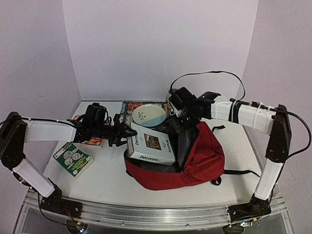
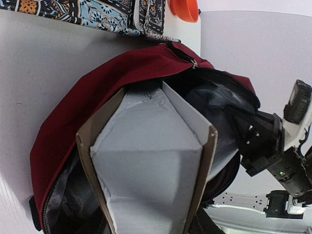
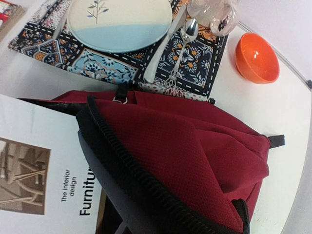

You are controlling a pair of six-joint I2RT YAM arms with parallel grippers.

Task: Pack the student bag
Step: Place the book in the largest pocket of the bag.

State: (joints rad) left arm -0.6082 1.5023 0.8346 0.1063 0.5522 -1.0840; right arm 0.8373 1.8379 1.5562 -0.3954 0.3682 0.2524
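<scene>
Far edge of the tabletop (image 1: 112, 183): a patterned placemat (image 3: 195, 73) carries a pale plate (image 3: 119, 22), with a spoon (image 3: 187, 34) just beside the plate and a mug (image 3: 214, 14) at the mat's corner. An orange bowl (image 3: 257, 57) sits off the mat on bare tabletop, near that corner. Over by the left edge, a green booklet (image 1: 73, 159) lies flat, right in front of another book.

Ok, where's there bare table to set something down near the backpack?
Bare table lies along the near edge, between the green booklet and the student bag. A narrower strip sits right of the bag, crossed by a black strap. The back is crowded: placemat, plate, and the book sticking out of the bag.
</scene>
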